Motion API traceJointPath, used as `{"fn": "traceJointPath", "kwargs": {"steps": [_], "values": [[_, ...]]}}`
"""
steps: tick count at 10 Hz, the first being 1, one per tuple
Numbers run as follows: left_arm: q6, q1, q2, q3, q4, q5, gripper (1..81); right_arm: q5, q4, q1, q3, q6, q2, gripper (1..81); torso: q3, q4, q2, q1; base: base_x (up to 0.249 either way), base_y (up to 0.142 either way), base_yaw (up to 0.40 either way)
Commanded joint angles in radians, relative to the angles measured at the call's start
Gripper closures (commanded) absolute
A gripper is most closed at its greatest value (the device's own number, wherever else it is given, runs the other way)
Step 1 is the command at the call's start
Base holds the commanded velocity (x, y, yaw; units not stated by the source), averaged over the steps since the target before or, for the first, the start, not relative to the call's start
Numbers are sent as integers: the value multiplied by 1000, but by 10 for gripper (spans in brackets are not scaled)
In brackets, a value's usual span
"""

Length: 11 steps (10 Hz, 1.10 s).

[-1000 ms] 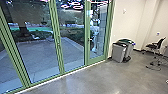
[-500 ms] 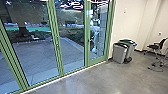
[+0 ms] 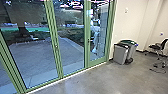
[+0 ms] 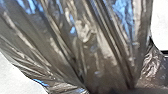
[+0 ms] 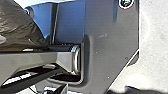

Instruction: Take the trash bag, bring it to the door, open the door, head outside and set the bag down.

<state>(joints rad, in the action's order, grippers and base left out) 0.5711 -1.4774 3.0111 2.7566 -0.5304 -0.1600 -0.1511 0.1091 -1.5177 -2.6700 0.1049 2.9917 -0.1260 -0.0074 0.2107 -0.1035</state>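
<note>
- Yard (image 3: 32, 57), paved and shadowed, lies outside, seen through the glass; past it come dark plants (image 3: 72, 35) and a tree trunk (image 3: 23, 30).
- Glass wall, its tall panes held in a green frame (image 3: 54, 37), divides that outside from the room.
- Floor (image 3: 100, 77) inside is smooth and grey, with a soft sheen, and runs right up to the frame.
- Wall (image 3: 130, 22), off-white, starts at the right end of the glass.
- Door (image 3: 96, 61), the narrow green-framed pane next to the wall, sits flush in its frame, closed as far as I can see. Its handle (image 3: 89, 40) is on the left edge.
- Person (image 3: 95, 35) shows pale and blurred in the door's pane; outdoors or only mirrored, I cannot tell.
- Bins: a grey one (image 3: 120, 54) and, just behind and to its right, one with a green top (image 3: 129, 41). Both stand near the wall, right of the door.
- Chair (image 3: 157, 47), dark, is at the far right.
- Bag (image 4: 102, 47), dark, shiny and creased, is close in front of the left wrist camera, its folds drawing together; part of it also shows beside the robot's plate (image 5: 110, 37).
- Left tool and right tool: spread, pressed together or pinching something, I cannot tell.
</note>
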Motion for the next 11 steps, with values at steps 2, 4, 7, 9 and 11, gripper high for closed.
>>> {"fn": "traceJointPath", "kwargs": {"steps": [2, 4, 7, 9, 11], "values": [[6, 45, -4, 2, 3, -76, 811, -62, 9, 53, 3, -1, 3, 10, 0, 0, 0, 0, 153, -30, 0], [6, 45, -4, 2, 3, -76, 811, -62, 7, 53, 1, -1, 3, 10, 0, 0, 0, 0, 154, -62, 0], [6, 45, -4, 2, 3, -76, 811, -62, 9, 50, 1, -1, 3, 10, 0, 0, 0, 0, 153, -66, 0], [6, 45, -4, 2, 3, -76, 811, -62, 7, 49, 0, -1, 3, 10, 0, 0, 0, 0, 153, -70, 0], [6, 45, -4, 2, 3, -76, 811, -62, 9, 46, 0, -1, 3, 10, 0, 0, 0, 0, 153, -70, 0]]}}
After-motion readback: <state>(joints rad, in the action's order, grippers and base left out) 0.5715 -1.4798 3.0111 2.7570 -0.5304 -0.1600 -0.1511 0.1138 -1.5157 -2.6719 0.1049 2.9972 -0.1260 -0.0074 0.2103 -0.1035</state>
